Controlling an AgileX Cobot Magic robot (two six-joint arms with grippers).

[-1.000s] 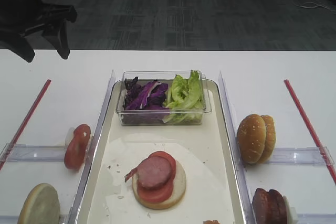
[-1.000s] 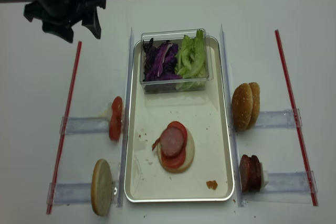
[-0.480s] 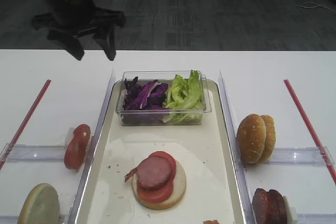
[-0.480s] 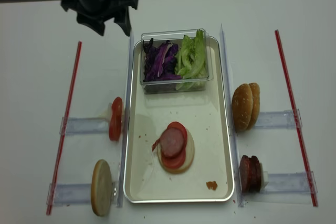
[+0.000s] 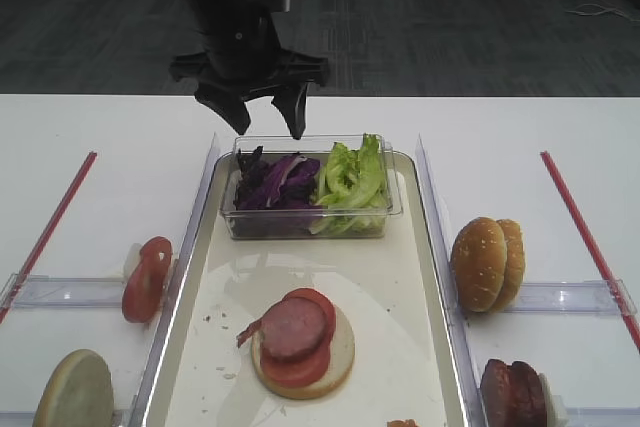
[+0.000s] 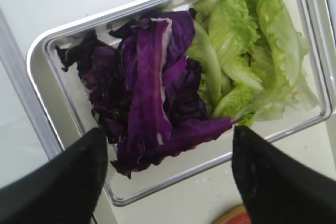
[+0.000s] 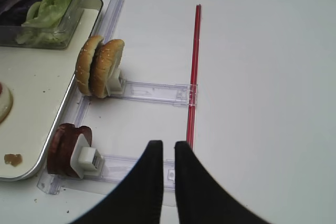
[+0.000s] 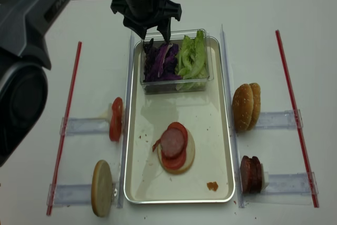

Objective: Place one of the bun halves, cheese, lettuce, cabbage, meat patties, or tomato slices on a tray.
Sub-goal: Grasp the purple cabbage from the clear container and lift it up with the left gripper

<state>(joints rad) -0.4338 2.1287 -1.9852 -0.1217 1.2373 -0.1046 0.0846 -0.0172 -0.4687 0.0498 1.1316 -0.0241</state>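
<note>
Dark carpet lies beyond a white table [image 5: 520, 137] in the exterior high view, where the tray [image 5: 420, 347] runs down the middle with a clear plastic tub [image 5: 390, 209] at its far end holding the cabbage [image 5: 272, 183] on the left and the lettuce [image 5: 352, 179] on the right. The left gripper [image 5: 264, 119] hangs just above the tub's far left corner, its jaws spread wide and empty. Nearer on the tray sits a bun base [image 5: 335, 362] stacked with a tomato slice and a meat patty [image 5: 295, 327]. Left of the tray, tomato slices [image 5: 146, 277] stand on edge in a clear holder; right of it stand the bun halves [image 5: 488, 263] and the meat patties [image 5: 512, 394]. From the right wrist view, the right gripper [image 7: 168, 150] hovers over bare table near a red strip [image 7: 193, 77], fingertips close together with only a narrow gap and nothing between them. From the left wrist view, both dark fingers [image 6: 79, 171] frame the purple shreds, well apart. In the realsense exterior high view, the wide left gripper is over the cabbage end of the tub, and another bun half [image 8: 102, 188] stands on edge at lower left.
</note>
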